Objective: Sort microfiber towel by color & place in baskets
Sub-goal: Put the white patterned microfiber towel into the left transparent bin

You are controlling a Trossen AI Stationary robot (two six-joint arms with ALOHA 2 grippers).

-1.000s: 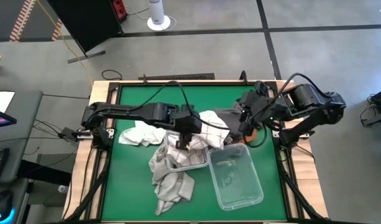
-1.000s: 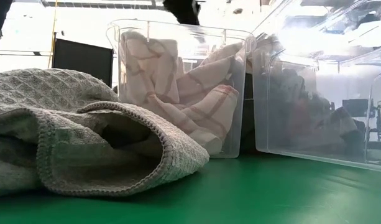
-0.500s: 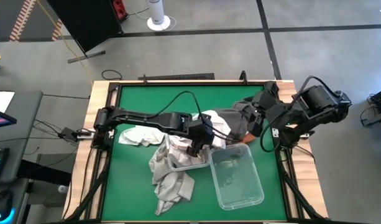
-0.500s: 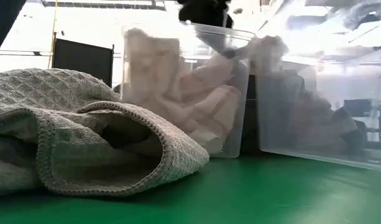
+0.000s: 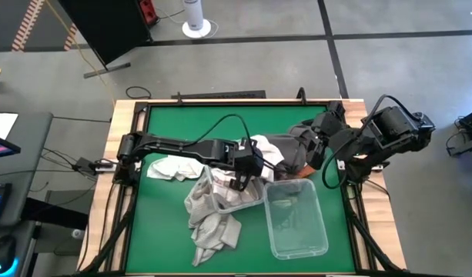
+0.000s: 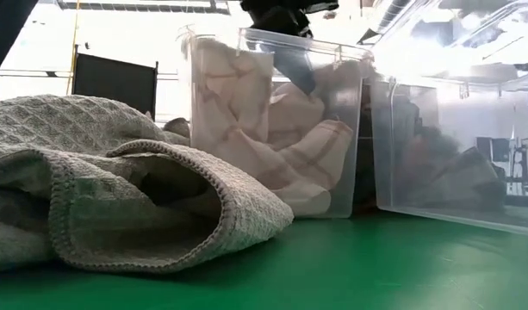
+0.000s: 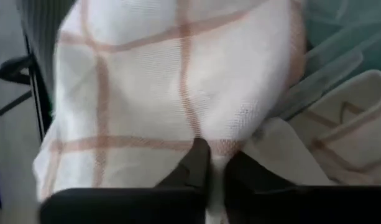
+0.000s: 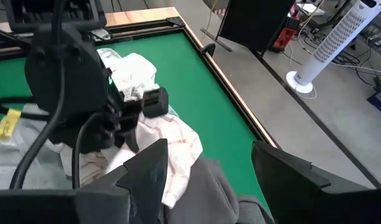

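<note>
Two clear baskets stand side by side. One holds white towels with orange checks. The other stands to its right. My left gripper is over the first basket's far end, shut on a white checked towel. A dark grey towel lies at the far right. My right gripper hangs open high above it, touching nothing. Light grey waffle towels lie heaped by the near edge. My left gripper pinches a raised fold of the white checked towel between its two fingers. The fingers come from above, pointing down. The cloth bulges up beyond the fingertips and the rest of it lies on the basket and on the towels around it.
Another white towel lies crumpled on the green table left of the baskets. The waffle heap reaches from the first basket to the near edge. Bare green table shows at the near left. Wooden rails frame the table.
My left gripper has moved toward the table's right edge, over the far end of the first basket, and that basket has shifted right with it. My right gripper has barely moved, staying open over the dark grey towel.
</note>
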